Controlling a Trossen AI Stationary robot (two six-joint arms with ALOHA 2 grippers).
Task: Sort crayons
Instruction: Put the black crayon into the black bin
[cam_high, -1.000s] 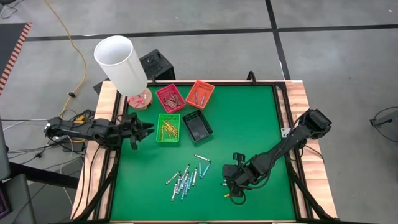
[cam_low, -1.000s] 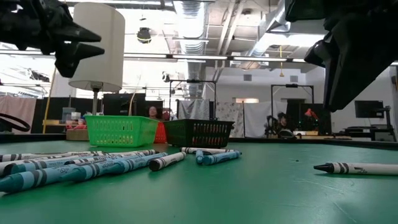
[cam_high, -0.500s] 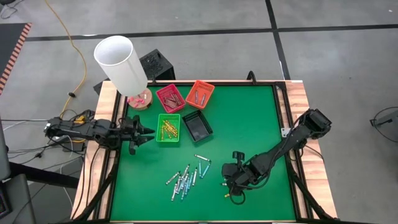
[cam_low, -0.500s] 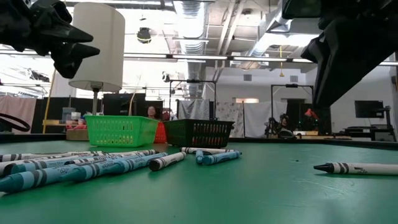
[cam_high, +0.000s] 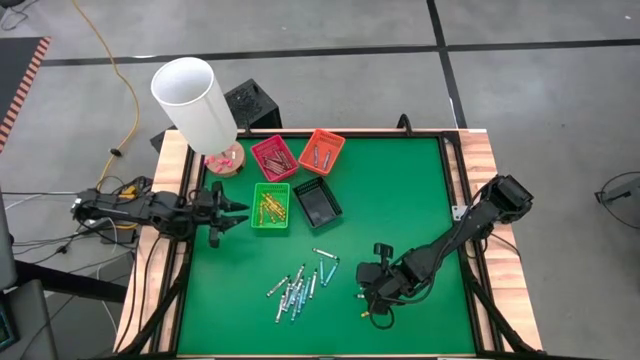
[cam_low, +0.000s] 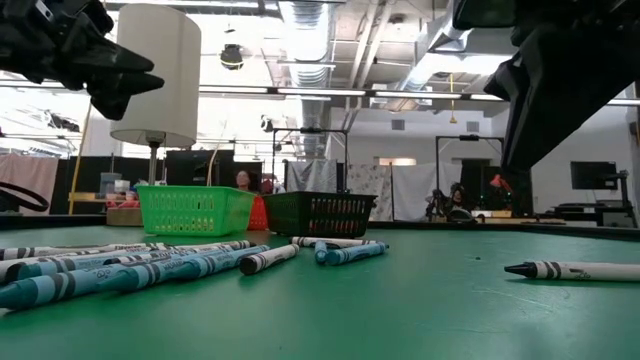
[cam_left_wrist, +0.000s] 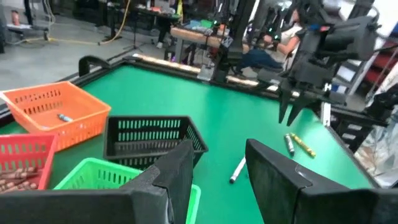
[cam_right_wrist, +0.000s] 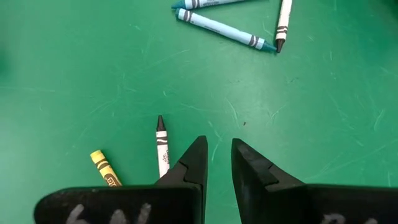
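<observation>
Several light blue and grey-white crayons (cam_high: 298, 286) lie loose on the green mat near the front middle. A grey-white crayon (cam_right_wrist: 162, 147) and a yellow one (cam_right_wrist: 104, 167) lie just beside my right gripper (cam_right_wrist: 216, 163). That gripper hangs over the mat, pointing down, open by a narrow gap and empty. My left gripper (cam_left_wrist: 221, 177) is open and empty above the left side of the green tray (cam_high: 270, 207). The red tray (cam_high: 274, 157), orange tray (cam_high: 321, 150) and black tray (cam_high: 317, 202) stand by it.
A white lamp shade (cam_high: 195, 100) stands at the table's far left corner beyond the trays. Wooden rails (cam_high: 487, 200) edge the table. The mat's right half and near left corner are bare green. People and equipment show in the room behind.
My left gripper has barely moved. My right gripper has shifted a little over the mat by the two crayons. No crayon has moved.
</observation>
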